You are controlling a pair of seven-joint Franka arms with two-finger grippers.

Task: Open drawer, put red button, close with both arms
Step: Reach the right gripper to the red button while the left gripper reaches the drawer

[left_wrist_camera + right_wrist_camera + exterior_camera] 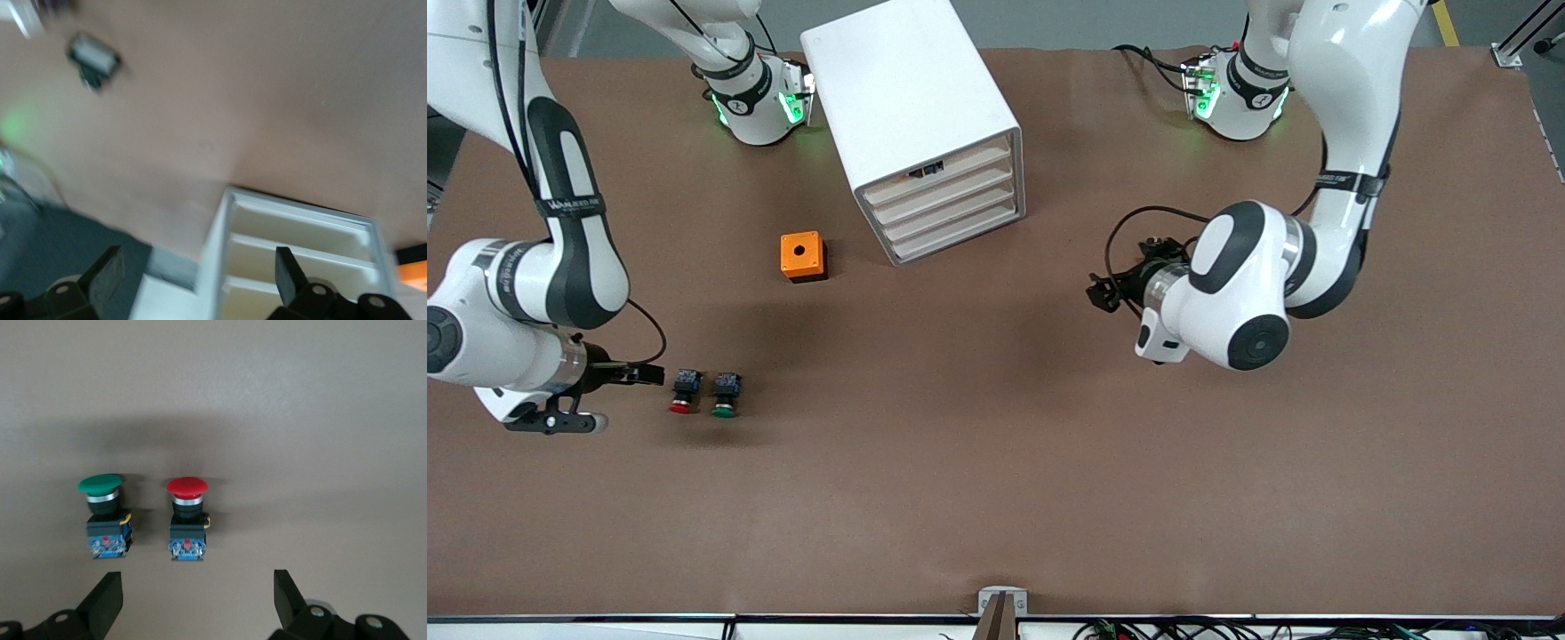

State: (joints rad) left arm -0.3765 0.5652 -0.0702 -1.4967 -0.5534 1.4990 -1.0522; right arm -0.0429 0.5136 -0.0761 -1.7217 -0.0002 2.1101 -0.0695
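Red-capped, the red button (684, 391) is seen lying on the brown table (996, 462), just beside the green button (725, 394), toward the right arm's end. The right gripper (197, 600) is held spread beside it. The drawer (948, 190) is shut in the white cabinet (911, 98). The left gripper (200, 283) is spread near the cabinet's 4 trays.

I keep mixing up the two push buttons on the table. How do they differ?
The red button has a red cap; the green button has a green one. The red button lies toward the right arm's end of the table, next to the right gripper, whose open fingers face it; the green button lies just past it, toward the table's middle. Both lie on their sides, side by side, with the same black-and-blue bodies.
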